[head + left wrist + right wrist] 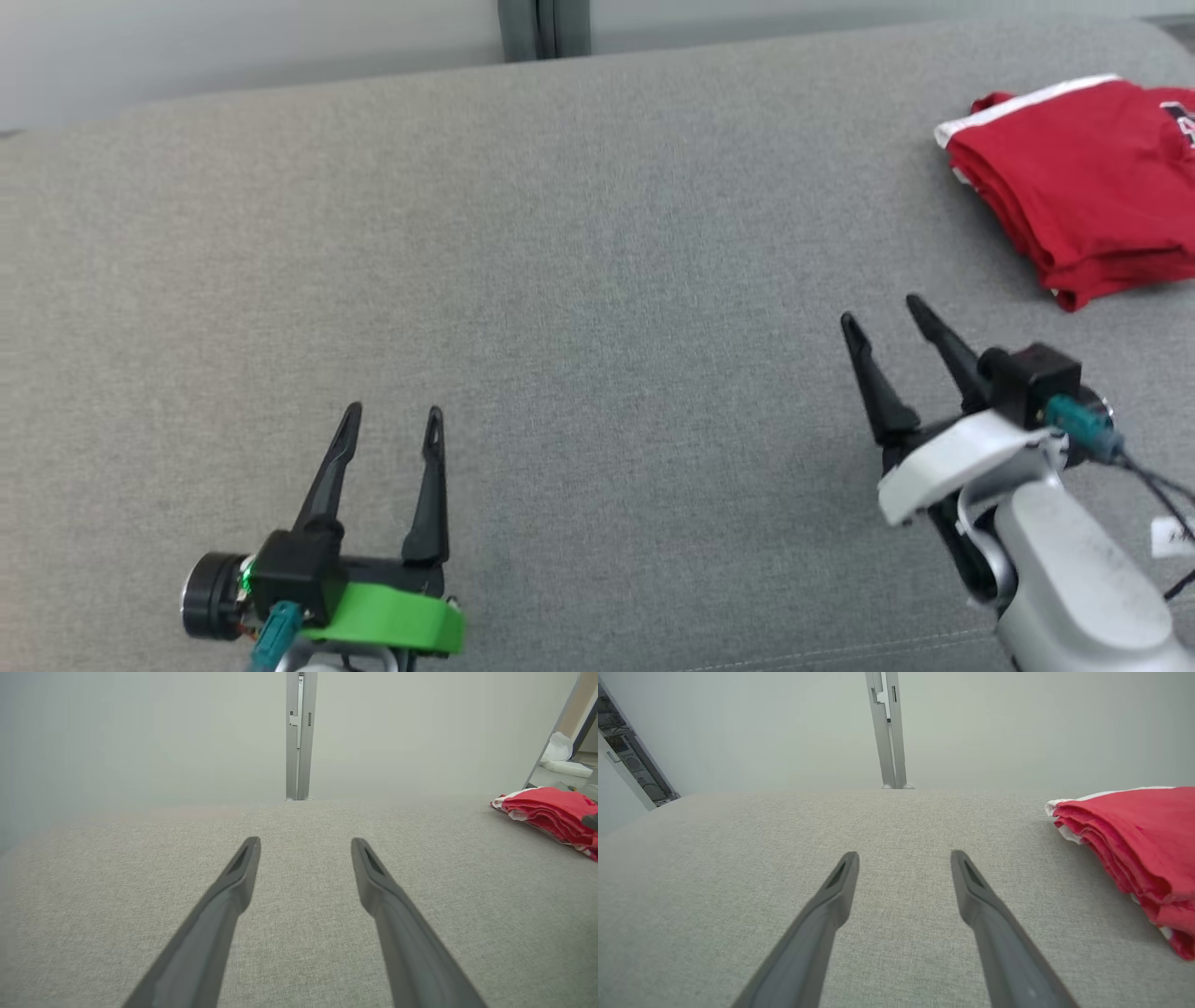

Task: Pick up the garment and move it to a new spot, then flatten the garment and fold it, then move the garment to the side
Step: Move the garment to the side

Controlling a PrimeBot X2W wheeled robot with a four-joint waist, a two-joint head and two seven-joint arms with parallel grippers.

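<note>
garment (1083, 182) folded, lying beyond right pincer (882, 313), apart

Left end effector (392, 415) spread wide; right end effector (882, 313) likewise.

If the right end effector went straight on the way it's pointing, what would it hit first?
Probably nothing soon: the right end effector points across the grey cushion, passing left of the folded red garment. Beyond the far edge stands a grey post, though depth is unclear.
</note>
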